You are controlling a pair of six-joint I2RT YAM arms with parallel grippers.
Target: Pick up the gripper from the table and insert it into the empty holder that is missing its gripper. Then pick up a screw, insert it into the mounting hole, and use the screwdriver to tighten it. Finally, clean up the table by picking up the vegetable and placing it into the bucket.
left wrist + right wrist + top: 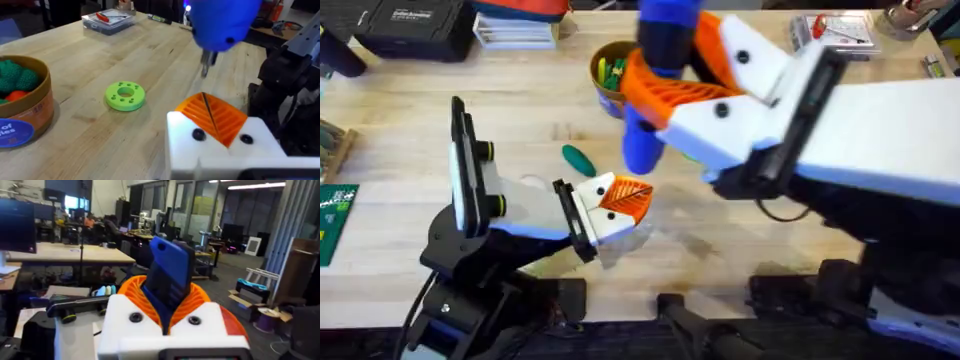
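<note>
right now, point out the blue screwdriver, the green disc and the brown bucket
blue cylindrical screwdriver [642, 140], overhead view, lower body.
bright green round disc [125, 95], left wrist view, top face.
ochre-brown round bucket [41, 107], left wrist view, side wall.

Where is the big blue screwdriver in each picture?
Overhead: the screwdriver is top middle, in the right end effector, beside the bucket.
Left wrist: it hangs at the top right, tip over the table; the bucket is far left.
Right wrist: it stands centre, between orange pads.
Shared landmark: the bucket.
</note>
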